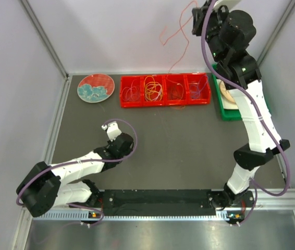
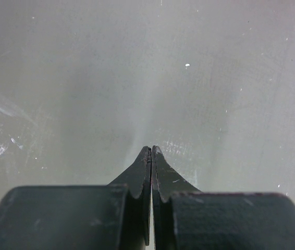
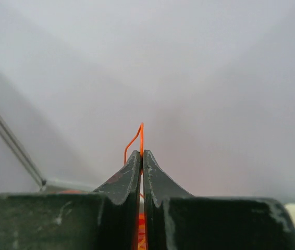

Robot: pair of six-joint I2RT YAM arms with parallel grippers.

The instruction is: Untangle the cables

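High at the back right, my right gripper point(image 1: 195, 18) point(image 3: 142, 153) is shut on a thin orange cable point(image 3: 141, 136). That cable point(image 1: 161, 35) hangs from it in loose bends down toward the red tray point(image 1: 164, 104). The tray's compartments hold more coiled cables: pale ones point(image 1: 132, 92), orange and yellow ones point(image 1: 153, 88), red ones point(image 1: 176, 89) and purple ones point(image 1: 197, 88). My left gripper point(image 1: 107, 126) point(image 2: 151, 151) sits low over the dark table at the middle left. It is shut, with nothing between its fingers.
A red plate with a blue pattern point(image 1: 96, 88) lies left of the red tray. A green tray point(image 1: 225, 115) with a beige object stands to the right, partly behind the right arm. Pale walls and metal posts close in the table.
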